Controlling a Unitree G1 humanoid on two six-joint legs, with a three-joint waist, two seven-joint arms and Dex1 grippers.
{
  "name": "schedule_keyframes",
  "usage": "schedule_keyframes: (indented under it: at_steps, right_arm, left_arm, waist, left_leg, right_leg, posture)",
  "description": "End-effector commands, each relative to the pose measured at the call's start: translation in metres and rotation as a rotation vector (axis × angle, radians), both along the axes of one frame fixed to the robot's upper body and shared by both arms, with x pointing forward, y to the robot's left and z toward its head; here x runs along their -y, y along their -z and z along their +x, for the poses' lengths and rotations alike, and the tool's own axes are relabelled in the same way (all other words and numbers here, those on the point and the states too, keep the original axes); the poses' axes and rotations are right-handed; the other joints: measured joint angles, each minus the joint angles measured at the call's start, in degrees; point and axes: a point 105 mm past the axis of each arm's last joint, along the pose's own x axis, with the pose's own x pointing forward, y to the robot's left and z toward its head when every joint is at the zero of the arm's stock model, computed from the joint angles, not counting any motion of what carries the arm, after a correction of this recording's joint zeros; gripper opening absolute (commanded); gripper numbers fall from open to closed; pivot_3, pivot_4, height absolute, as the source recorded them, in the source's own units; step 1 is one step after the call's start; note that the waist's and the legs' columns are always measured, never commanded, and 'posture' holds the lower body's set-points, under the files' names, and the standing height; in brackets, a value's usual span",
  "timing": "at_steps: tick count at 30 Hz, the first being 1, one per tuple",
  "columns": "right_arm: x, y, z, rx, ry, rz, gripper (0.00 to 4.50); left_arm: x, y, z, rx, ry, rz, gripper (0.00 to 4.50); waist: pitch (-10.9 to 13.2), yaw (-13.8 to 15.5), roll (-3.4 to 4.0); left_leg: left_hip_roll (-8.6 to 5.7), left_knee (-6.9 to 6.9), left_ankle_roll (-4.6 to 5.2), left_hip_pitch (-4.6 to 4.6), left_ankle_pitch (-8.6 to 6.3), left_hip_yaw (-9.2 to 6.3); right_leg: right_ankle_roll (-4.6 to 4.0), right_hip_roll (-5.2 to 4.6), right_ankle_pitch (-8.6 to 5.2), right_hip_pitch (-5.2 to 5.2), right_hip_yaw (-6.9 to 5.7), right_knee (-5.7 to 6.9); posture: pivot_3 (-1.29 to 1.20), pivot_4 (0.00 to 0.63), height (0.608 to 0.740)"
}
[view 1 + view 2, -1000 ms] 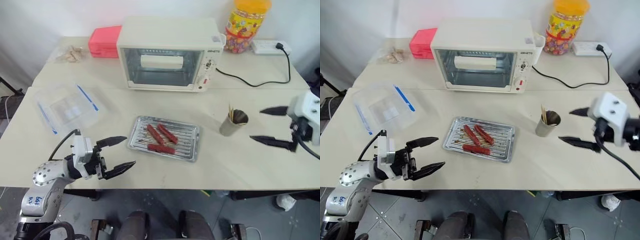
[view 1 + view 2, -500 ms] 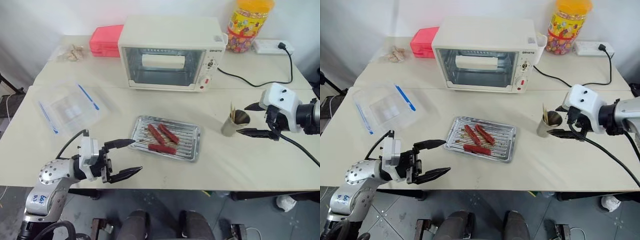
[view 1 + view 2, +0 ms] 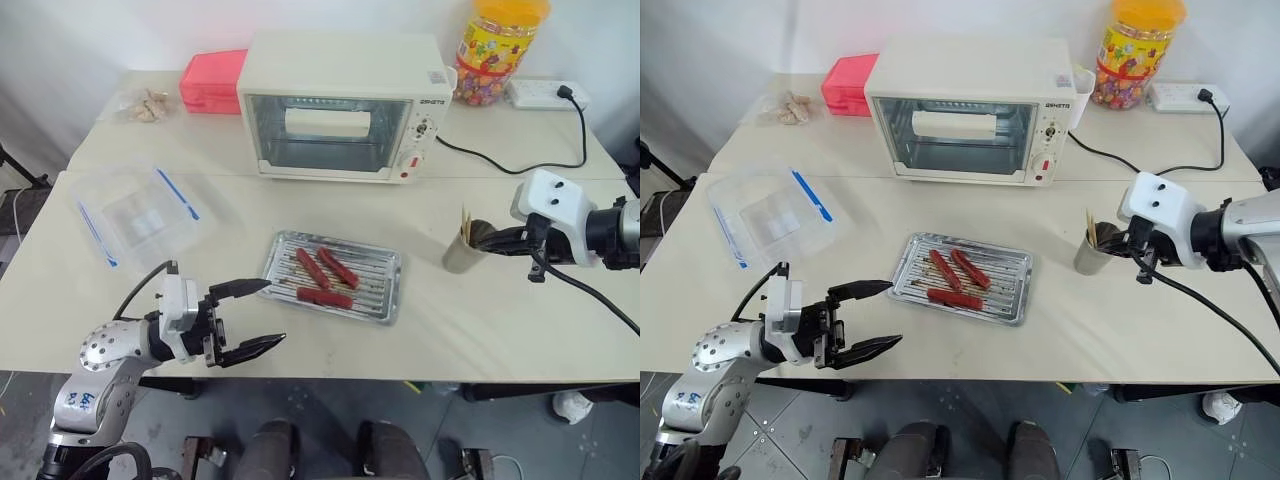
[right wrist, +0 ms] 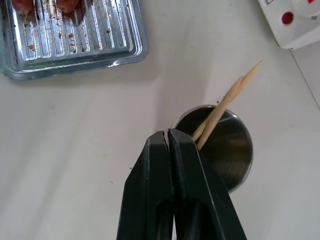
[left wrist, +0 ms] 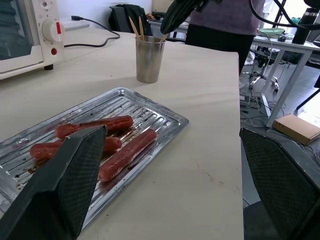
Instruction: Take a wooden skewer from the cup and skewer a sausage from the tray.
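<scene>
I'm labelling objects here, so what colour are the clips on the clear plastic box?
Blue clips on the clear plastic box, seen best in the right eye view.

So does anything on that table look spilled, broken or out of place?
Nothing stands out. The cup stands upright with its skewers inside, and three sausages lie in the tray.

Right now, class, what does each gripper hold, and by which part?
Left gripper: open, nothing. Right gripper: shut at the cup rim beside the skewers; whether it pinches one cannot be told.
</scene>
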Motion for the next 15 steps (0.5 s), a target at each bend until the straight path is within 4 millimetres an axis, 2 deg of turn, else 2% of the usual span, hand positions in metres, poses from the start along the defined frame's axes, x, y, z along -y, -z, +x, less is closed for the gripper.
schedule_keyframes:
  at_steps: [1, 5, 15]
  right_arm:
    - [0.0, -0.012, 0.0, 0.044, -0.001, -0.016, 0.02]
    - [0.0, -0.017, 0.001, 0.06, 0.009, 0.001, 0.02]
    - [0.01, -0.064, -0.03, 0.033, -0.072, 0.066, 0.02]
  left_arm:
    - [0.004, -0.009, -0.002, 0.048, 0.015, -0.013, 4.5]
    - [0.005, -0.008, -0.001, 0.05, 0.013, -0.013, 4.5]
    - [0.007, -0.003, 0.003, 0.043, 0.026, -0.021, 4.5]
  waist:
    - [0.0, 0.0, 0.0]
    - [0.0, 0.0, 0.0]
    - [0.0, 0.0, 0.04]
  left_leg:
    - [0.0, 0.0, 0.0, 0.0, 0.0, 0.0]
    - [0.0, 0.0, 0.0, 0.0, 0.0, 0.0]
    - [-0.02, -0.01, 0.01, -0.01, -0.01, 0.0]
  right_leg:
    - [0.0, 0.0, 0.0, 0.0, 0.0, 0.0]
    - [0.0, 0.0, 0.0, 0.0, 0.01, 0.0]
    - [0.0, 0.02, 0.0, 0.01, 0.0, -0.03]
  posture:
    - [0.0, 0.15, 0.74]
    - [0.0, 0.15, 0.74]
    - [0.0, 0.15, 0.74]
